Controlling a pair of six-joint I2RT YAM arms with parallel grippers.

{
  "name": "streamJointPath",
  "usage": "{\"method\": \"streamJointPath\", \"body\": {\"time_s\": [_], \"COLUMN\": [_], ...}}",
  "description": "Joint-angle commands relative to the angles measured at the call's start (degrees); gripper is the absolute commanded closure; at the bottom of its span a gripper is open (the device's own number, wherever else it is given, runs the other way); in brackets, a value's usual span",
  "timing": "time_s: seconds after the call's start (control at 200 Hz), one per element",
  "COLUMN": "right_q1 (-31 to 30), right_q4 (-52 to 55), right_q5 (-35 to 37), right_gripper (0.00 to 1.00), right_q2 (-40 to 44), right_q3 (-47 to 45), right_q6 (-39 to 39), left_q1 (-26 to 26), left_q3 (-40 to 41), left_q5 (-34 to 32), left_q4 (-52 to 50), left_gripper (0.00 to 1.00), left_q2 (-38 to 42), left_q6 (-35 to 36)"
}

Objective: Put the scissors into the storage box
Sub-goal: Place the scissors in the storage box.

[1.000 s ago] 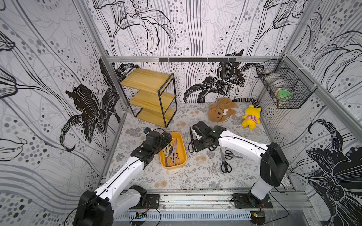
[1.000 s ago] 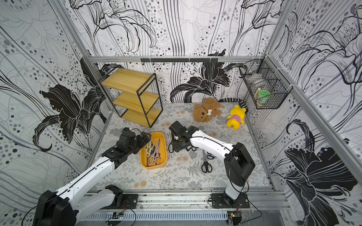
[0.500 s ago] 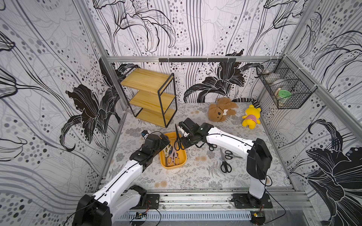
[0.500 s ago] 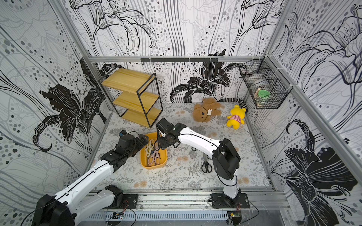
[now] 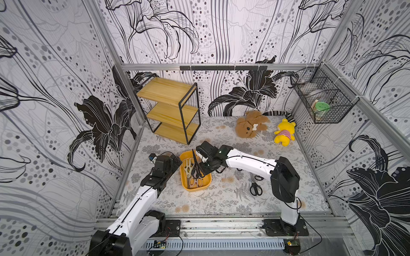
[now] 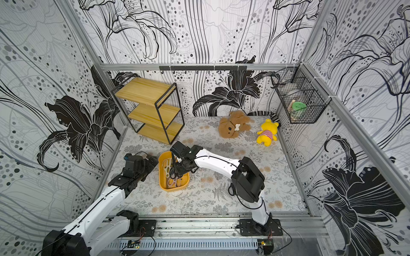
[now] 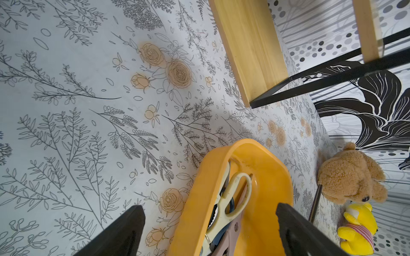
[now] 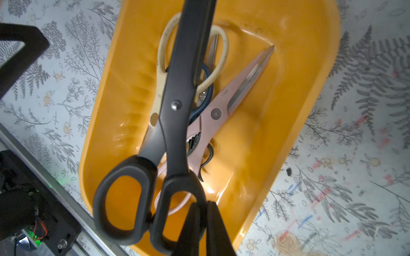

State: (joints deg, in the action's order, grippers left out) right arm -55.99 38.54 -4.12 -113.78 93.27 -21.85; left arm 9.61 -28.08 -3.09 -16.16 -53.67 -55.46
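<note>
Orange-yellow storage box (image 5: 197, 188) in a top view; right gripper (image 5: 202, 171) holds black scissors (image 5: 194, 160) over it, another black pair (image 5: 255, 188) lying well apart. Left wrist view: left gripper (image 7: 208, 208), jaws apart beside the box, perhaps to steady it. Right wrist view: gripper clamped on one handle loop, blades along the box, likely for release onto cream shears (image 8: 163, 55) and pink pair (image 8: 221, 108)

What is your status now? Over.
Right gripper shut on black scissors, over box. Left gripper open, at box's edge. Cream pair, pink pair inside; loose pair on table. Nothing blocking.
</note>
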Motion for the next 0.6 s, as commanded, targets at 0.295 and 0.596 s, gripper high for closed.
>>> {"method": "streamJointPath", "body": {"time_s": [0.295,0.596], "right_q1": [-0.5,-0.8], "right_q4": [-0.1,0.4], "right_q5": [-1.0,-1.4], "right_gripper": [1.00,1.00], "right_q2": [-3.4,-4.4], "right_q3": [1.0,-0.6], "right_q6": [-1.4,-1.5], "left_q1": [-5.6,-6.4], "left_q3": [2.8,3.0], "left_q5": [7.1,7.7], "left_q4": [3.9,4.2], "left_gripper": [0.03,0.03], "left_q2": [0.8,0.5], "left_q6": [0.3,0.3]}}
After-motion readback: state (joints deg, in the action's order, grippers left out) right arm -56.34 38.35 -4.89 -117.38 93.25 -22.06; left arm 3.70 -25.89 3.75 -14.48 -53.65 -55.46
